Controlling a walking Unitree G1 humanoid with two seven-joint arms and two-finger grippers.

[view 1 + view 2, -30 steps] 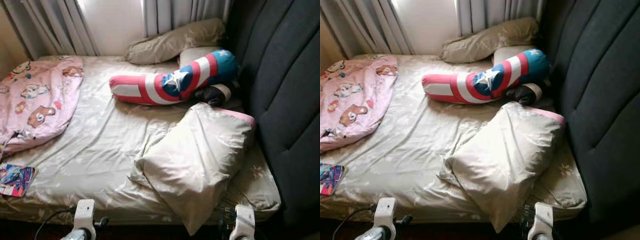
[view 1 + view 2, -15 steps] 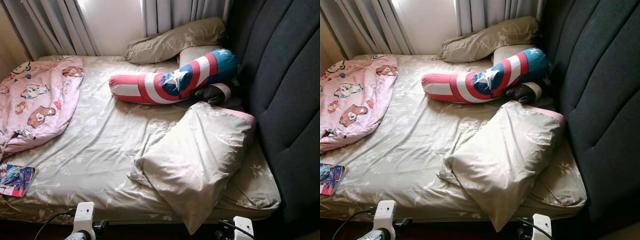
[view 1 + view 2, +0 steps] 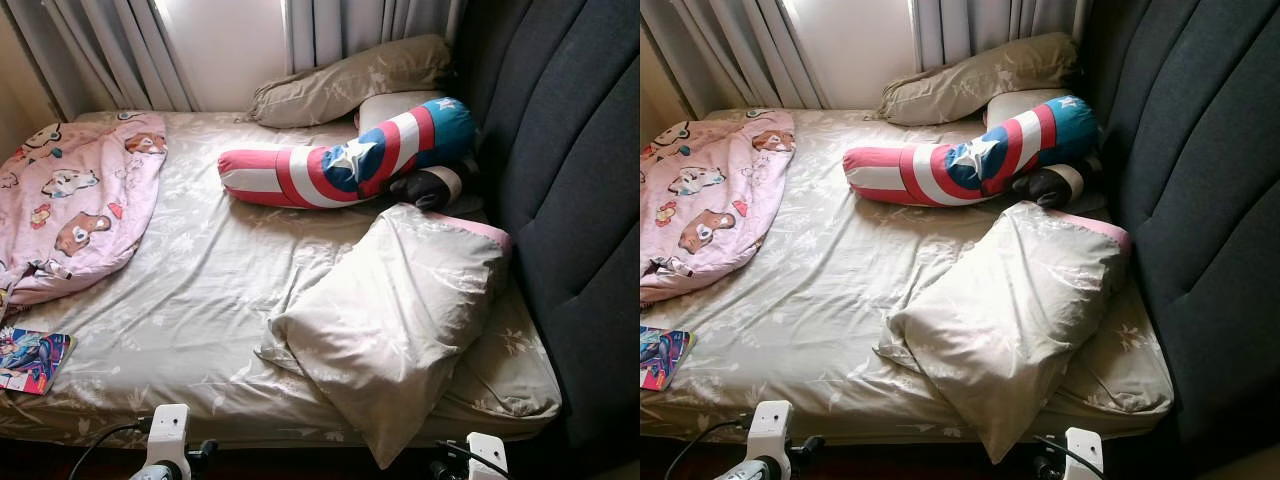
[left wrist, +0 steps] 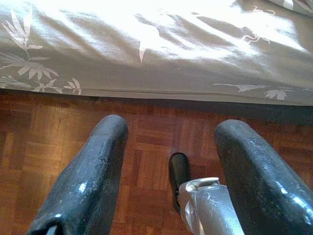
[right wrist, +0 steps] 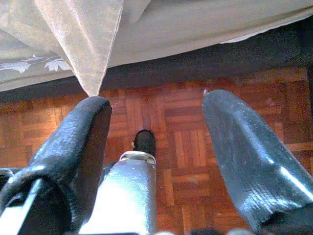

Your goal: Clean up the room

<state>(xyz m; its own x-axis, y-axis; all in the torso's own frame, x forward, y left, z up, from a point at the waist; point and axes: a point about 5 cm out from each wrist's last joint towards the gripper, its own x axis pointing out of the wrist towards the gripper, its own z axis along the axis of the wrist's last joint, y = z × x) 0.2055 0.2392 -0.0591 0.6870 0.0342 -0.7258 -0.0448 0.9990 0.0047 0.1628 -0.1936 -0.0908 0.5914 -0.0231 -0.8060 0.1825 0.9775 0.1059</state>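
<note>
Beige leaf-print bed (image 3: 200, 300) bearing a large beige pillow (image 3: 390, 320) beside a red-white-blue star bolster (image 3: 345, 160). Left hand (image 4: 168, 161) and right hand (image 5: 154, 142), both wide and empty, hang over the parquet floor (image 4: 151, 137) at the bed's edge.

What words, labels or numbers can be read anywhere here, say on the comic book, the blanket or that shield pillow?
No text can be read in these pictures.
Comic book at the bed's near left corner: colourful cover, any lettering too small and blurred to read.
Pink blanket: cartoon bears, no legible words.
Shield bolster: a white star and red, white and blue rings, no lettering.
Pillows and sheet: leaf pattern, no writing.
</note>
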